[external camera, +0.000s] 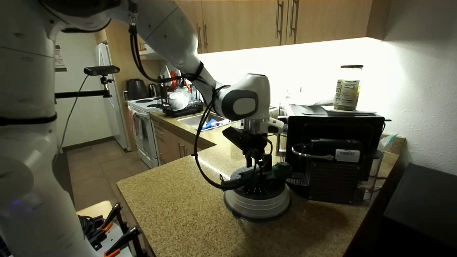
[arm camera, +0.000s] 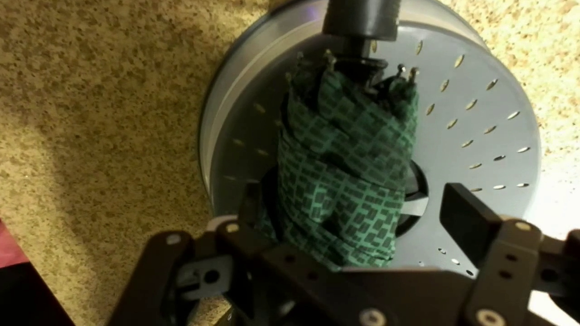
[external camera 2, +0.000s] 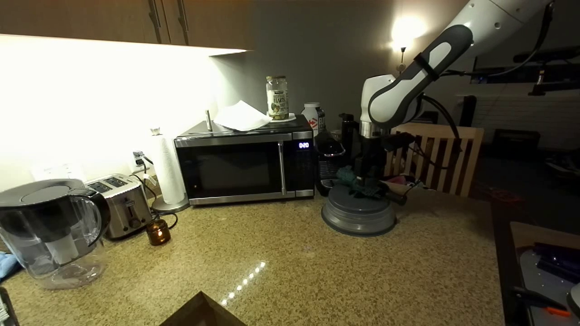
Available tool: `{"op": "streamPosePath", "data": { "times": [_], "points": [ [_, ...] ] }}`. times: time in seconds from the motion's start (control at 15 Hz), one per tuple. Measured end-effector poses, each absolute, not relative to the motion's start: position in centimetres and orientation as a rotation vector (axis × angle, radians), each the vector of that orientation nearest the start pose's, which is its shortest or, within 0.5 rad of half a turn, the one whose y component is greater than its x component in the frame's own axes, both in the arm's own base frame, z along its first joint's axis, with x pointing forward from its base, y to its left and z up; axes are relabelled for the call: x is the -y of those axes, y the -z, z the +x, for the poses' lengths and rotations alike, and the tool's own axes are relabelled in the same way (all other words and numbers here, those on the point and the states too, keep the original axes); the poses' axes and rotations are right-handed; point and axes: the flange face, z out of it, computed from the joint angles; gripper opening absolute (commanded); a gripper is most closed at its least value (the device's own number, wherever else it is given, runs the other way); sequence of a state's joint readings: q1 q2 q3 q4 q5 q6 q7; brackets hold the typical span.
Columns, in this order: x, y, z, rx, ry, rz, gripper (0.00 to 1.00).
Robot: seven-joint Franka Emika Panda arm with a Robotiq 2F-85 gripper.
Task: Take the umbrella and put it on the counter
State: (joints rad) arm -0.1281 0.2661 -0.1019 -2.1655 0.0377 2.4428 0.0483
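L to R in an exterior view: dish rack (external camera: 180, 112) at 10 o'clock held white dishware (external camera: 178, 101); sink (external camera: 189, 121), btwn 9 & 10, had a blue item (external camera: 210, 124) in it.

L to R in an exterior view: clear pitcher (external camera 2: 41, 226) stood at 8–9 o'clock, pale cyl. (external camera 2: 63, 249) inside, water lvl too hard to make out. Small amber jar (external camera 2: 158, 233) sat at 8, contents unclear. Microwave (external camera 2: 235, 172), at 9 nr mid-view, had its door closed, inside too dk to read. Glass jar (external camera 2: 277, 102), nr 12, held greenish stuff in the bttm, lid on, on a white plate (external camera 2: 289, 118) atop the microwave. White tub (external camera 2: 312, 113) at 1 was part hidden, contents out of sight. At 4 a round grey dish (external camera 2: 355, 222) stood on the counter (external camera 2: 294, 262), slotted face up, w/ the umbrella (arm camera: 342, 181) lying across its top.

Umbrella looked compact & folded, dk grn fabric w/ blk patches, creased, loosely rolled. In wrist view its blk handle (arm camera: 362, 20) pointed to 12 & rib tips poked out nr that end; the 6 o'clock end was part hid by the gripper (arm camera: 354, 201).

Gripper had its fingers (arm camera: 469, 222) spread wide, umbrella btwn them, at 8–9 & abt 4 from its middle. A gap showed at the 4 o'clock finger; couldn't tell if the other touched.
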Motion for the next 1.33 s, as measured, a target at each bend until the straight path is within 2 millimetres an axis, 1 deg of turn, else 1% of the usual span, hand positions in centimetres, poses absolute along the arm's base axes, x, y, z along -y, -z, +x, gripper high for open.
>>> {"op": "streamPosePath", "data": {
  "times": [0.33,0.6,0.67,0.73,0.93,1.13,1.27,1.33],
  "points": [
    [13.2,-27.1,56.0,-0.48,0.029,-3.11,1.0],
    [14.5,-25.9,55.9,-0.493,0.0,-3.131,1.0],
    [14.9,-25.5,55.8,-0.502,-0.011,-3.133,0.75],
    [15.2,-25.1,55.8,-0.509,-0.02,-3.134,0.74],
    [15.4,-24.2,55.9,-0.514,-0.041,-3.135,0.53],
    [15.5,-24.1,56.1,-0.512,-0.04,-3.136,0.34],
    [15.5,-24.1,56.1,-0.513,-0.041,-3.136,0.23],
    [15.5,-24.1,56.1,-0.514,-0.041,-3.136,0.22]
  ]
}}
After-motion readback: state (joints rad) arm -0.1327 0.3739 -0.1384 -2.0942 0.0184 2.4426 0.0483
